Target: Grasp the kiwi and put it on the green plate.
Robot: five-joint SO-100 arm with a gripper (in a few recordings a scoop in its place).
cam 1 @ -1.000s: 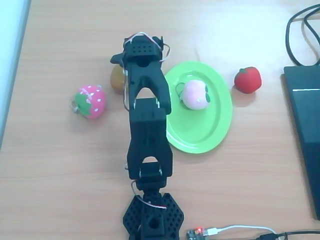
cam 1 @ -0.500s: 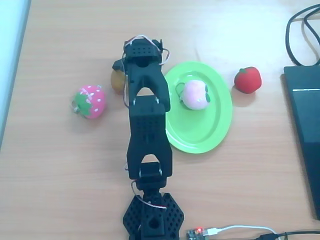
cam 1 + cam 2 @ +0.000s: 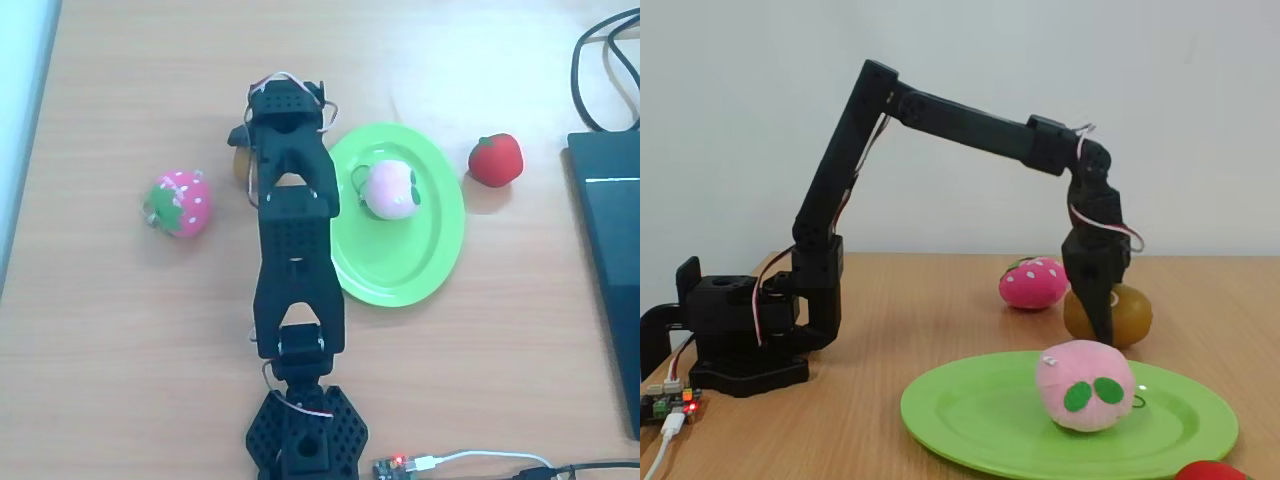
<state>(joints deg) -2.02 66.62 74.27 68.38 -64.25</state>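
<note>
The kiwi (image 3: 237, 162) lies on the wooden table just left of the green plate (image 3: 400, 262), mostly hidden under my black wrist in the overhead view. From the side, in the fixed view, the kiwi (image 3: 1125, 314) rests on the table behind the green plate (image 3: 980, 410). My gripper (image 3: 1102, 322) points straight down at it, open, with one finger crossing the kiwi's front. From above, the gripper (image 3: 246, 148) sits over the kiwi.
A pale pink ball (image 3: 390, 190) lies on the plate. A pink-and-green strawberry (image 3: 180, 202) sits left of the kiwi. A red toy fruit (image 3: 496, 160) lies right of the plate. A black device (image 3: 612, 250) and cables line the right edge.
The gripper has come down and shifted over the kiwi, which now shows less from above. Its side jaw sticks out less. The kiwi has moved slightly right, toward the plate; the other fruits and plate have stayed put.
</note>
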